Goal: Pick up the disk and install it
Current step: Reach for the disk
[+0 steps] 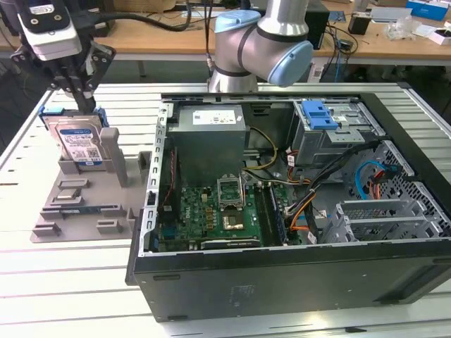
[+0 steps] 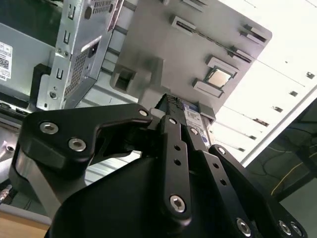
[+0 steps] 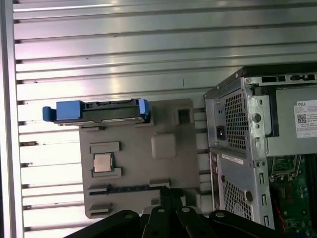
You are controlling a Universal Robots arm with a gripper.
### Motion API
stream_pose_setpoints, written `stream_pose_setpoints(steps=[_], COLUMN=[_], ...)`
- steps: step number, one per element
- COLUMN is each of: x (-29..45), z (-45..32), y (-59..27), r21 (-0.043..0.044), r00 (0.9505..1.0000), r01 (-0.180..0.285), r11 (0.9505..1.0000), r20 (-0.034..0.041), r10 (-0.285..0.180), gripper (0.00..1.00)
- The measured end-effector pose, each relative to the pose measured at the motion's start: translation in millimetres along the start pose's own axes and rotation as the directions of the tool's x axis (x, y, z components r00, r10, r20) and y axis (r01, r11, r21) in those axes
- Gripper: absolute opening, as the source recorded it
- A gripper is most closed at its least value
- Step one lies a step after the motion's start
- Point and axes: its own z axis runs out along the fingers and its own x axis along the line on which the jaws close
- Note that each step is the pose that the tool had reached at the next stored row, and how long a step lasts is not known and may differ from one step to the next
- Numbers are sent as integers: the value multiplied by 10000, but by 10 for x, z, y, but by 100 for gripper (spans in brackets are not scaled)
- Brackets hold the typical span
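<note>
Bright overhead light, glare on table (image 3: pixel 148 29)

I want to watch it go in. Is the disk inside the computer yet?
Out. The disk stands in the grey holder beside the open case.

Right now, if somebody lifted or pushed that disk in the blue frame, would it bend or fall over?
Probably stiff, not bendy: the disk looks like a flat silver metal slab in a blue plastic frame. Being metal, it is likely heavy for its size. It stands on edge in the grey holder, so a sideways push might tip it.
</note>
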Motion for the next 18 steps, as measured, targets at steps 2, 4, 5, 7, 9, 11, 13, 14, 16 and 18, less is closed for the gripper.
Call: stream_pose_setpoints(steps=[2,4,5,7,9,11,13,14,16,18], x=[58,162,200,296,382,447,494,521,565,597], z=[-2,-4,-5,-8,-9,-10,-10,-11,-11,-11], y=[-3,-8,-9,-12,-10,-2,2,4,12,20], r21=[0,0,0,1,0,1,1,2,1,1], r00=[10000,10000,10000,10000,10000,10000,10000,10000,10000,10000], r01=[1,1,-1,1,1,0,1,0,1,1], r11=[10000,10000,10000,10000,10000,10000,10000,10000,10000,10000], r20=[0,0,0,0,0,-1,-1,-1,0,0], r10=[-1,-1,1,-1,-1,0,-1,0,-1,-1], gripper=[11,11,11,11,11,11,11,11,11,11])
